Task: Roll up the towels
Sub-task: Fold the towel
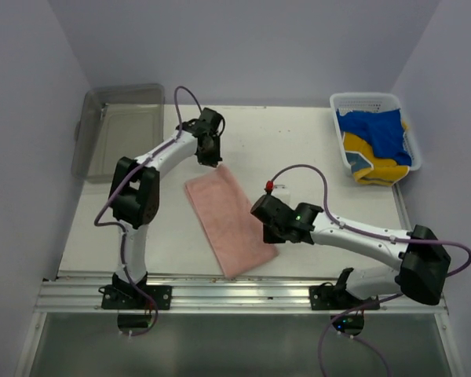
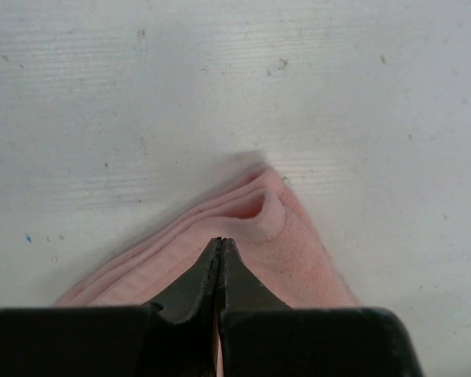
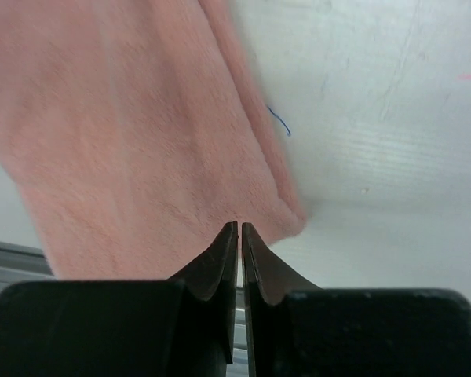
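Closest to cam: metal rail (image 1: 235, 292) along the counter's (image 1: 314, 141) near edge. Just beyond it, approx mid-counter, you have the pink towel (image 1: 229, 220) lying flat, folded into a long strip that runs diagonally from the centre toward the near edge.

Your left hand (image 1: 209, 161) is at the strip's far corner, fingers pressed together, tips above the cloth, short of a puckered fold. No cloth is caught. Your right hand (image 1: 264, 229) is at the near right corner, fingers all but together w/ a hairline gap, tips at the edge. Unclear if it pinches cloth.

Blue towel (image 1: 377, 129) and yellow towel (image 1: 377, 169) sit heaped in the white basket (image 1: 365, 98) at the far right corner. Grey tray (image 1: 118, 118) is at the far left corner.

Handling, by judgement: terry looks light, soft, limp, grippy and not fragile. It'll prob. sag and bunch if lifted, so take both corners of one short end, through all layers, and roll low on the counter.
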